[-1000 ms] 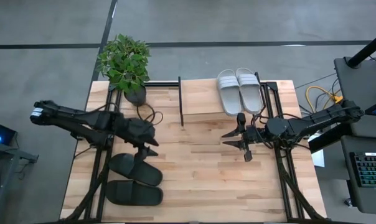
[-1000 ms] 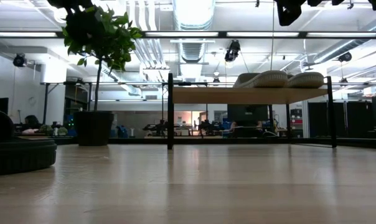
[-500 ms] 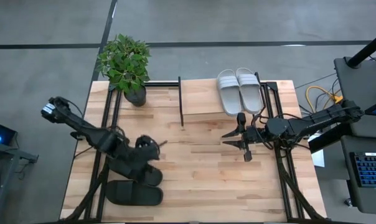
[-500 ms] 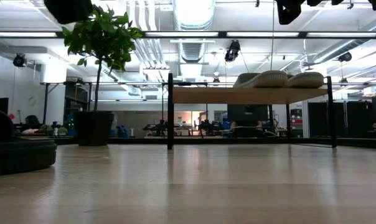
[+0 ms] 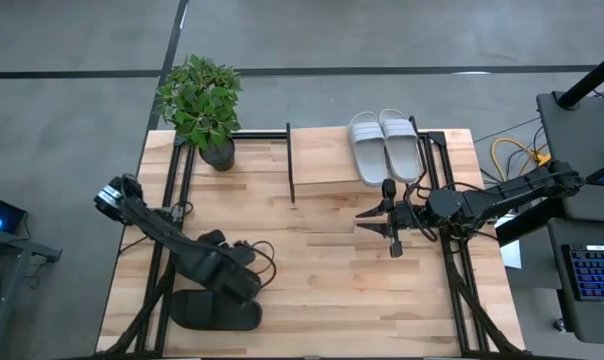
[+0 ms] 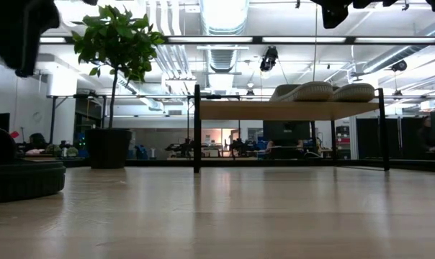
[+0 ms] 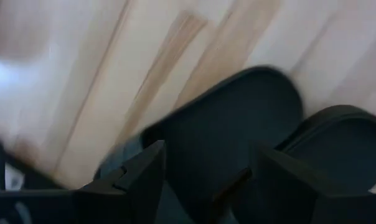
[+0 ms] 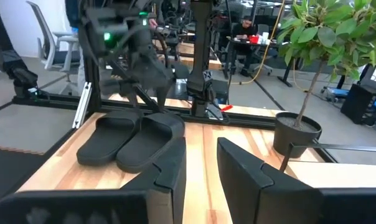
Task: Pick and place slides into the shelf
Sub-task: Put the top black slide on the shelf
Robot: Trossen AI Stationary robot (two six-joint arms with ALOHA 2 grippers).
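Two black slides lie side by side on the table's near left. One [image 5: 217, 312] shows whole; my left arm covers most of the other [image 7: 238, 124]. My left gripper [image 5: 240, 278] hovers above that slide, pointing down and open [image 7: 206, 180], touching nothing. Two grey-white slides [image 5: 367, 145] [image 5: 400, 142] rest sole down on the shelf [image 5: 317, 165] at the far edge, and the low view shows them on its plank [image 6: 289, 109]. My right gripper [image 5: 385, 220] hangs level in front of the shelf, pointing toward the table's left. Its fingers [image 8: 200, 168] stand a narrow gap apart around nothing.
A potted plant [image 5: 202, 100] stands at the far left corner beside the shelf. Black frame rails [image 5: 162, 250] [image 5: 457, 270] run along both sides of the table. Bare wood [image 5: 322, 270] lies between the two arms. A person [image 8: 244, 31] sits in the room beyond the table.
My left gripper has swung toward the table's near edge and sunk over the black slides, tipping until it points straight down. It has stayed open. The slides have not moved.
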